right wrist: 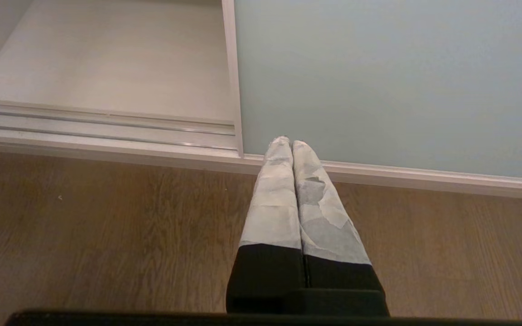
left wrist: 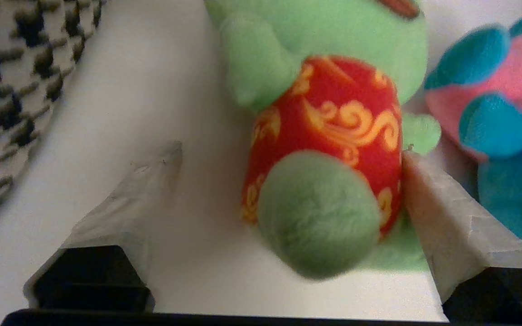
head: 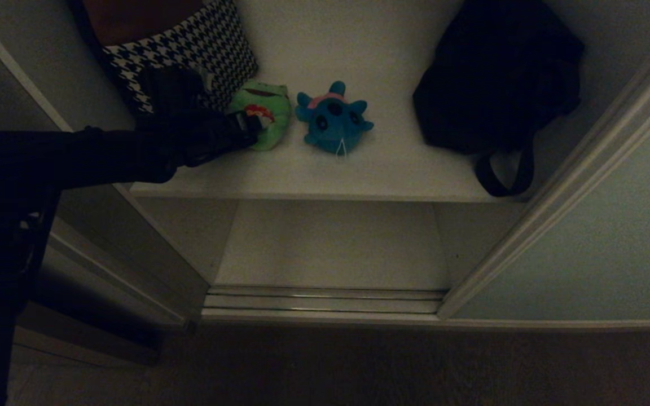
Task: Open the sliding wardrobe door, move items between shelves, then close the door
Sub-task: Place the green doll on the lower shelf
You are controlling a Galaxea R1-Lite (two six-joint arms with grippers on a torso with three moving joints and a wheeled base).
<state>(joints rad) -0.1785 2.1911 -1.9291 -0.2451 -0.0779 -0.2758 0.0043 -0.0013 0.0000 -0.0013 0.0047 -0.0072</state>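
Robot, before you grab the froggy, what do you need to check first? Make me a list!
1. Sliding wardrobe door slid aside, shelf reachable: ok.
2. Left gripper jaws open, one on each side of the green frog: ok.
3. Frog centred between the jaws: not ok; it sits against one finger, with a gap to the other.
4. Teal-blue plush outside the jaws: ok, though close beside the frog.
5. Houndstooth cloth outside the jaws: ok.
6. Lower shelf has room for the frog: ok.
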